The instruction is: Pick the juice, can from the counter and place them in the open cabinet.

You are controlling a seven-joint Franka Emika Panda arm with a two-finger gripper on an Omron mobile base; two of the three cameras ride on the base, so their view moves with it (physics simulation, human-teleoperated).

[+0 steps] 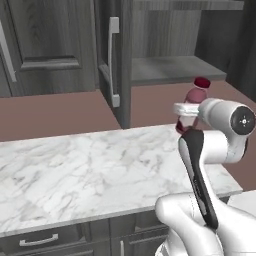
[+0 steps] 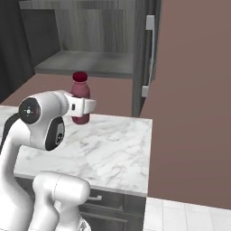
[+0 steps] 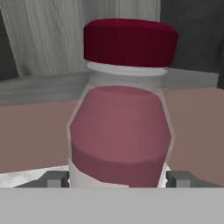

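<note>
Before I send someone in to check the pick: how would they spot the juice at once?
Find the white-and-grey marble counter below the open cabinet. At its back edge, near the cabinet's shelf, the juice stands upright between the fingers of the gripper. It is a maroon-pink bottle with a dark red cap.

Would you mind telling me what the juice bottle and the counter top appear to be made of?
The juice looks like clear glossy plastic: pink liquid shows through, under a smooth dark red cap. The counter looks like polished marble, white with grey veining, though it may be imitation.
</note>
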